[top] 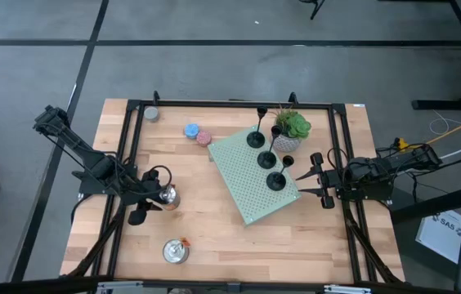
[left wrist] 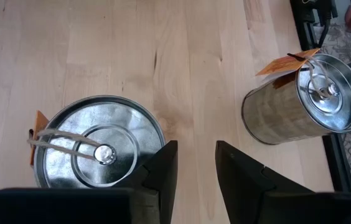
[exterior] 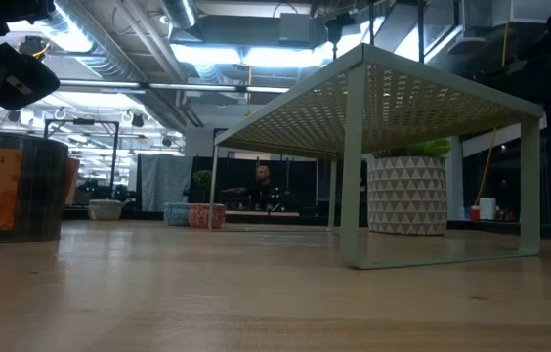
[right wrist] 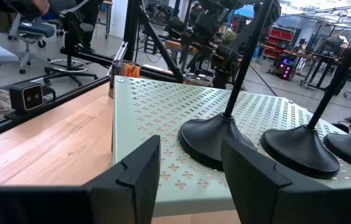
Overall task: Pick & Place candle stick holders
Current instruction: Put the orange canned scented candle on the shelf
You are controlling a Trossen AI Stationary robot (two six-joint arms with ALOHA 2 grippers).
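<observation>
Three matte-black candle stick holders [top: 256, 139] [top: 266, 159] [top: 276, 180] stand in a row on their round bases on a pale green perforated riser [top: 243, 175]. They show close in the right wrist view [right wrist: 219, 140] [right wrist: 300, 149]. My right gripper [top: 316, 175] is open and level at the riser's right edge. Its fingers [right wrist: 191, 168] point at the nearest holder, a short way off. My left gripper [top: 145, 202] is open and empty, pointing down just above and beside a silver tin [left wrist: 98, 149].
A potted plant [top: 290, 131] stands behind the riser. A second silver tin [top: 176, 251] is near the front edge. Blue [top: 191, 131] and pink [top: 203, 138] candles lie left of the riser. A black frame [top: 230, 104] rims the table. Bare wood lies between the tins and the riser.
</observation>
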